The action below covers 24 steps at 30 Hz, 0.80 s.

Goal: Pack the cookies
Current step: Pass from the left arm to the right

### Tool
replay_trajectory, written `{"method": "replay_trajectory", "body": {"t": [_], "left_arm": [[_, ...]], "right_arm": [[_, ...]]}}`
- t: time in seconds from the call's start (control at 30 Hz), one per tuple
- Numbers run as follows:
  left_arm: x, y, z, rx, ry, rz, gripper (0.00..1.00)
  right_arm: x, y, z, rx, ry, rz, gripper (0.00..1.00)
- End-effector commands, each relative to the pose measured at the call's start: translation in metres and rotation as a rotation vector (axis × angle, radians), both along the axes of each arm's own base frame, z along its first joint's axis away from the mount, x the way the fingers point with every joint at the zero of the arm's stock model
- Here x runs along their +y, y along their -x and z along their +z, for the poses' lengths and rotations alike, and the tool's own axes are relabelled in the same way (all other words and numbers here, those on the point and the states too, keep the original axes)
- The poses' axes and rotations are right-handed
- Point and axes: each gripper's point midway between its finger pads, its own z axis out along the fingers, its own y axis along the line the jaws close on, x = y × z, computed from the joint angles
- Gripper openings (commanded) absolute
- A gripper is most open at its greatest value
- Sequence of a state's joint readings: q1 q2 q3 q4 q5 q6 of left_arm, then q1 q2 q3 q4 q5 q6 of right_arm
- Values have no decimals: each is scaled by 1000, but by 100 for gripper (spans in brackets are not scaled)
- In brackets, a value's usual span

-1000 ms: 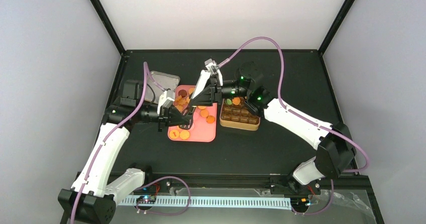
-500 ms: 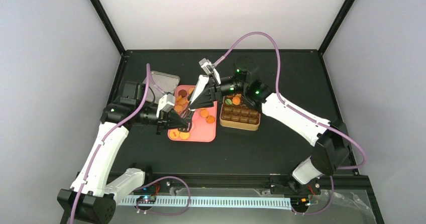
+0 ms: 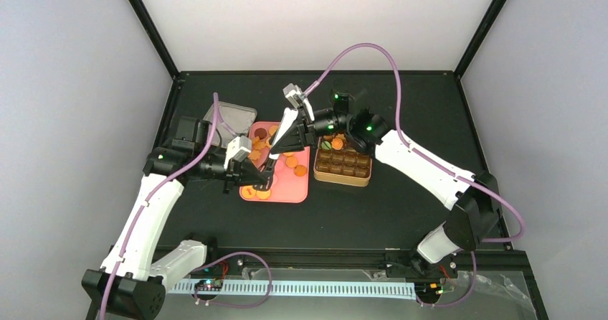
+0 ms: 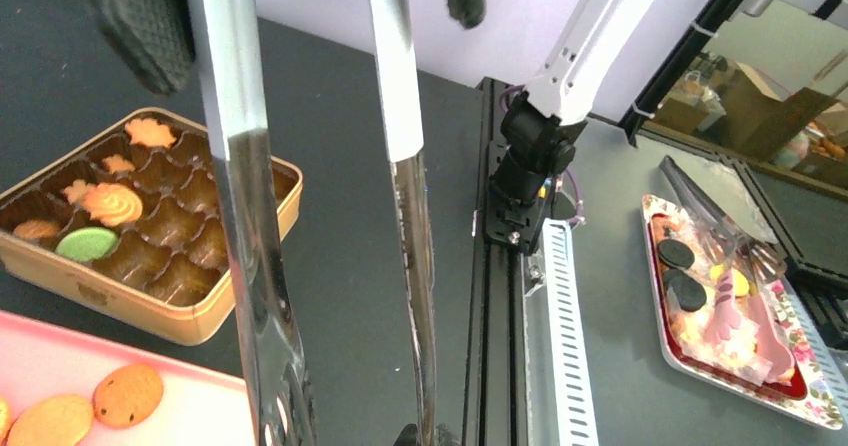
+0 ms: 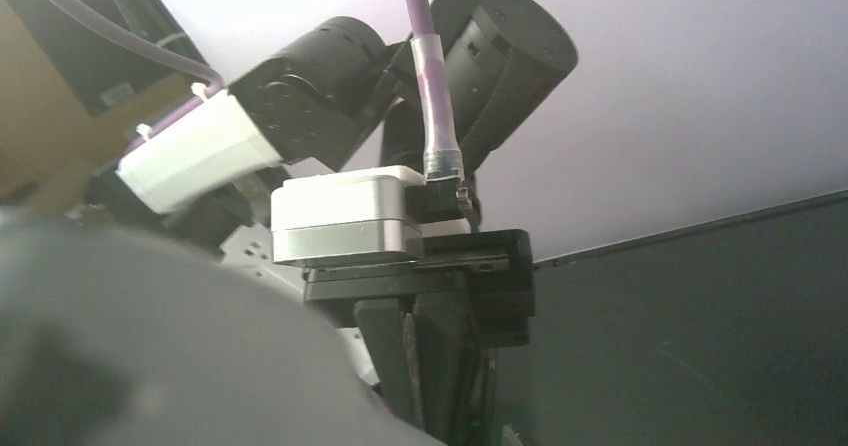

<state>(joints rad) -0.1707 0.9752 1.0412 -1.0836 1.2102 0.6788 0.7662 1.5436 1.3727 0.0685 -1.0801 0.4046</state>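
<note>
**Change of state.** Over the last second the right arm has barely moved, its end effector turning slightly. The right end effector [image 3: 276, 148] still hangs over the middle of the pink tray [image 3: 295, 192]. The left end effector [image 4: 296, 6] has dropped slightly toward the tray's near end. The tin's contents look unchanged. Judgement: a pick is being set up, not a placement.

**Near zone.** Two orange cookies [image 3: 262, 193] lie at the near edge of the pink tray. The left end effector is clenched on one pair of metal tongs [image 4: 245, 216]. The blades stand apart, with nothing seen between them.

**Middle zone.**
- Two more orange cookies lie just right of the end effectors.
- A heap beyond them is partly covered and cannot be counted.
- The right end effector's state cannot be told, because its wrist view is blocked.
- The gold tin sits right of the tray on the counter [image 3: 401, 119].
- It holds six cookies, five orange and one green. The other cups in view are empty.

**Far zone.** One clear container [image 3: 235, 112] sits near the tray's far-left corner.
</note>
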Motion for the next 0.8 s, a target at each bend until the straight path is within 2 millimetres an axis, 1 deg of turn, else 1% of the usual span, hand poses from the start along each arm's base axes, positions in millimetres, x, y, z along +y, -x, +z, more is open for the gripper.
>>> {"method": "replay_trajectory", "body": {"t": [0.0, 0.07, 0.17, 0.23, 0.33, 0.4, 0.43, 0.47, 0.53, 0.57, 0.63, 0.7, 0.77], "left_arm": [[4, -22, 5, -111, -53, 77, 2], [6, -29, 5, -133, -67, 117, 2], [8, -38, 5, -162, -79, 167, 3], [9, -41, 6, -171, -77, 182, 5], [8, -42, 5, -155, -72, 190, 18], [8, -43, 6, -142, -72, 192, 38], [9, -44, 5, -133, -80, 201, 47], [10, -46, 4, -121, -92, 218, 52], [15, -51, 2, -112, -128, 254, 55], [17, -53, 1, -117, -148, 272, 56], [25, -62, -2, -130, -199, 324, 57], [36, -74, -8, -146, -259, 395, 58], [49, -88, -15, -146, -311, 471, 58]], "right_arm": [[-5, 0, 7, -27, 29, -61, 35], [-7, -7, 7, -43, 32, -125, 36], [-9, -10, 8, -52, 27, -163, 40], [-10, -11, 8, -47, 15, -181, 41], [-12, -15, 11, -51, -13, -221, 37], [-14, -19, 10, -66, -20, -262, 36], [-16, -22, 11, -78, -17, -289, 38], [-18, -26, 10, -92, -7, -322, 40], [-26, -34, 9, -141, 19, -401, 39], [-31, -44, 5, -163, 42, -469, 39], [-42, -55, -1, -203, 82, -569, 39], [-52, -65, -7, -241, 119, -650, 39], [-60, -71, -12, -260, 148, -701, 39]]}}
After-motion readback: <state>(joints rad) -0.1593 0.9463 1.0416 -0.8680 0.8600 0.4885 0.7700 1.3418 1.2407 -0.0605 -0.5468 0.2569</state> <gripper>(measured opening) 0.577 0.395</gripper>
